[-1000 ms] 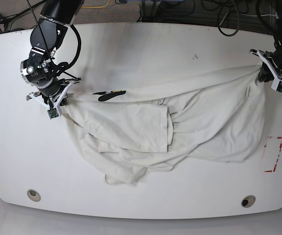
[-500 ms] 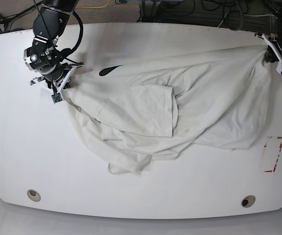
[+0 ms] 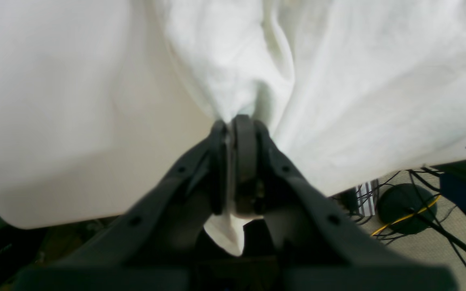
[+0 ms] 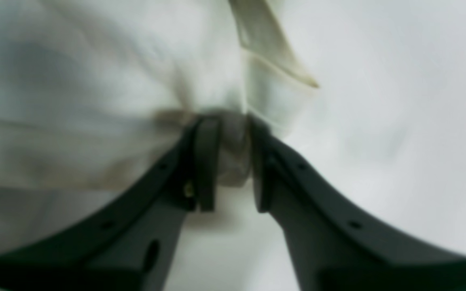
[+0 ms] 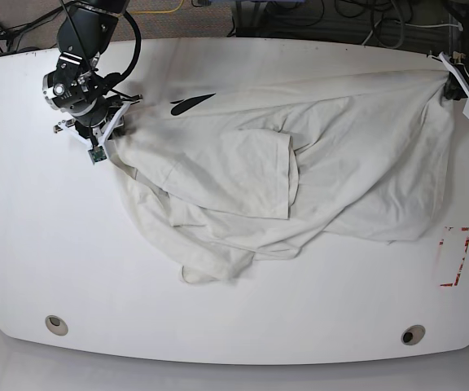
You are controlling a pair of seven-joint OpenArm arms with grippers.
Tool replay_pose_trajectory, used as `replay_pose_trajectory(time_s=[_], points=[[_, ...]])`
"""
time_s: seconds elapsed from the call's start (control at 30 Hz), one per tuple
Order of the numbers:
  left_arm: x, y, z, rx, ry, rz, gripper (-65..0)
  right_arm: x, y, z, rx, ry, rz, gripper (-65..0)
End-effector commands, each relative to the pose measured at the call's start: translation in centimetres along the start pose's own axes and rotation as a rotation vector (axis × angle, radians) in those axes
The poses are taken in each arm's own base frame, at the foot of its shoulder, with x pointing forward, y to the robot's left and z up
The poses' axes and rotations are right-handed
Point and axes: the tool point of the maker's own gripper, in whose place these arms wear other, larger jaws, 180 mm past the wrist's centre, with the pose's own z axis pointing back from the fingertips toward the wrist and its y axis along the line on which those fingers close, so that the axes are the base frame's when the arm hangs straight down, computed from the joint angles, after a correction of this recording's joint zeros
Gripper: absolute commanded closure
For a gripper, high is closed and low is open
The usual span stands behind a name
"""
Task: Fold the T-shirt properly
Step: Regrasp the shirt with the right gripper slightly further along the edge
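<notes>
Pinching T-shirt [image 3: 338,101] tight, left gripper [image 3: 233,125], right gripper [image 4: 233,133] slightly parted around cloth

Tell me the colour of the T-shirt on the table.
Off-white cream, with a black logo; the T-shirt shows best in the base view.

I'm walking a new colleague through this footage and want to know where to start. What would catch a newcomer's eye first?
First the T-shirt, a big wrinkled cream sheet stretched across the white table between the two arms. Next the left gripper, clamped on a bunched corner at the table's far edge. Then the right gripper at the opposite corner, its jaws slightly parted with cloth between them.
</notes>
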Motion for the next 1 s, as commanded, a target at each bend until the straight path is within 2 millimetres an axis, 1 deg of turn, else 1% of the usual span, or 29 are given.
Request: replay_pose_trajectory(time_s=[0.0,0.03,0.07,0.1,0.17,0.23,0.43,0.53,0.63,0.77,0.83,0.97], points=[[0.6,0.4,0.4,0.011,-0.016,-0.019,0.0,1.7,-0.5,0.7,-0.023,-0.055,0.020,-26.8],[0.6,0.3,0.4,0.010,-0.015,-0.019,0.0,1.9,-0.4,0.8,-0.023,-0.061,0.020,-31.4],[0.6,0.3,0.4,0.010,-0.015,-0.019,0.0,2.0,-0.3,0.9,-0.022,-0.064,0.019,-34.1],[0.6,0.3,0.4,0.010,-0.015,-0.019,0.0,2.2,0.0,0.9,-0.017,-0.072,0.013,-38.4],[0.7,0.3,0.4,0.010,-0.016,-0.020,0.0,2.3,0.4,0.8,-0.011,-0.077,0.007,-43.1],[0.7,0.3,0.4,0.010,-0.016,-0.020,0.0,2.8,0.4,1.1,-0.016,-0.092,0.012,-45.3],[0.7,0.3,0.4,0.010,-0.016,-0.020,0.0,4.8,1.4,1.9,-0.003,-0.160,0.014,-44.2],[0.6,0.3,0.3,0.008,-0.015,-0.020,0.0,7.1,1.7,2.6,0.016,-0.239,0.000,-44.2],[0.7,0.3,0.3,0.009,-0.016,-0.020,0.0,9.2,1.6,2.7,0.024,-0.291,-0.009,-44.2],[0.7,0.3,0.3,0.009,-0.016,-0.020,0.0,10.7,1.2,1.7,0.028,-0.297,-0.012,-44.2],[0.7,0.3,0.3,0.009,-0.016,-0.020,0.0,11.8,0.7,0.9,0.027,-0.300,-0.016,-44.2],[0.7,0.3,0.3,0.009,-0.016,-0.021,0.0,13.0,-0.1,-0.6,0.023,-0.282,-0.018,-44.2]])
